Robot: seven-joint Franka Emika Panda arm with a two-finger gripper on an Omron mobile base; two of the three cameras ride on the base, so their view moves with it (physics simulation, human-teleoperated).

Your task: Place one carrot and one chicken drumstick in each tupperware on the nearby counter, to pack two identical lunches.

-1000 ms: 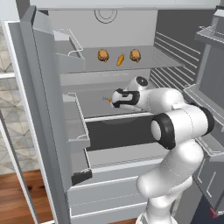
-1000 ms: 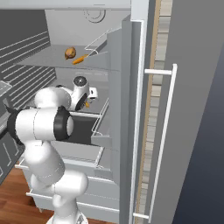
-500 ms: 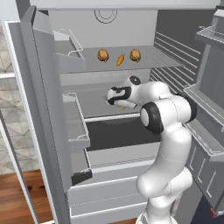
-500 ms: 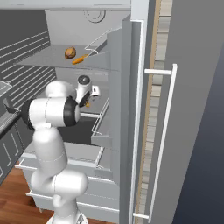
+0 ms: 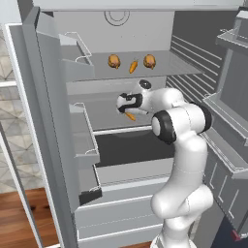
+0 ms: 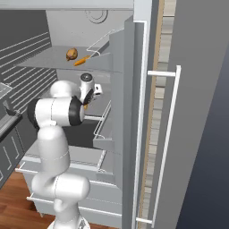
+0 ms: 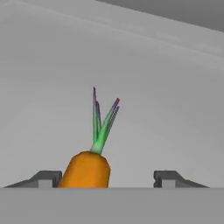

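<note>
You're at the grab for a carrot (image 7: 86,168) lying on the middle fridge shelf (image 5: 104,109); in the hand view it sits at the bottom centre-left, its green top pointing up the frame. The pincer (image 7: 106,178) stands open around it — the left tip is touching or just beside the orange body, the right tip well apart from it, so the carrot is off-centre between the jaws. To do this well, shift the hand a touch toward the left of that view so both tips meet the root together, close across the thick body and not the leaves, and lift straight off the shelf before drawing back out past the door bins. In the left base view the pincer (image 5: 127,106) hangs centre frame with a sliver of orange under it; on the upper shelf, top centre, a second carrot (image 5: 133,66) lies between two chicken drumsticks (image 5: 114,61), well apart from the hand. What you can't make out: the carrot's lower end is cut off at the bottom of the hand view, so how deep the tips reach along it is unclear, and whether the left tip truly presses it I cannot tell. In the right base view the arm's own body covers most of the grasp.
</note>
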